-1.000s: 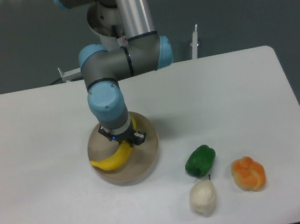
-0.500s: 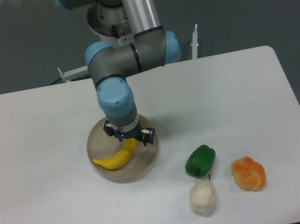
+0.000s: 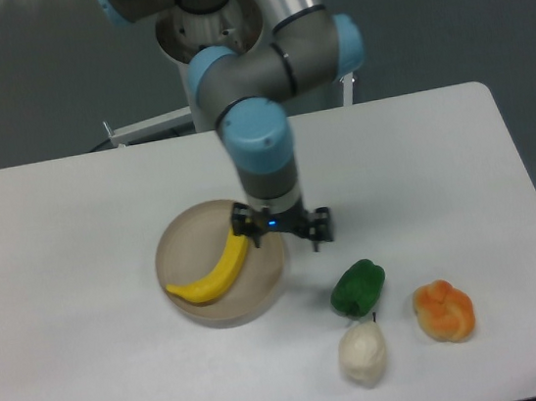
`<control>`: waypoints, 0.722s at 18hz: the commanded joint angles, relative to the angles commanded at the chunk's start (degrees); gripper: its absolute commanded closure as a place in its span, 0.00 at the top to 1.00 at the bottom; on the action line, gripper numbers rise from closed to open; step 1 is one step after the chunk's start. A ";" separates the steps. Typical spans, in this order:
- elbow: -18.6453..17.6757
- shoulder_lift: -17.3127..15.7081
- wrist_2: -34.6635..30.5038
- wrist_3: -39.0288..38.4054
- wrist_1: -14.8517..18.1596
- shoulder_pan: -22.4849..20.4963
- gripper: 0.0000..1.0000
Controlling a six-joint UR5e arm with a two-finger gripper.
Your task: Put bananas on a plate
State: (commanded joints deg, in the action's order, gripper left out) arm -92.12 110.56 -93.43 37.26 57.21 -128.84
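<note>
A smooth bright-yellow banana [image 3: 215, 270] lies on the round beige-tan plate [image 3: 182, 239], running from the plate's right side down to its lower left, with its lower tip near the rim. My gripper [image 3: 283, 235] hangs over the plate's right rim, just right of the banana's upper end. Its two dark fingers are spread apart and hold nothing.
A green pepper [image 3: 359, 287] sits right of the plate, close below the gripper. A white lumpy item [image 3: 362, 353] lies in front of it. A lumpy orange fruit [image 3: 445, 310] sits further right. The arm's base stands at the table's back edge.
The gripper has let go of the banana and moved right, from over the plate's middle to its right rim. The banana stays on the plate.
</note>
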 joint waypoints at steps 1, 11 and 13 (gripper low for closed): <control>1.23 0.61 -0.09 1.40 0.00 -0.62 1.00; 11.60 6.24 -0.88 16.79 -0.44 -4.67 1.00; 13.54 7.56 -1.40 16.97 -0.61 -4.67 1.00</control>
State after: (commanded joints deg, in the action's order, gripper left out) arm -78.58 118.12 -94.83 54.23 56.60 -133.51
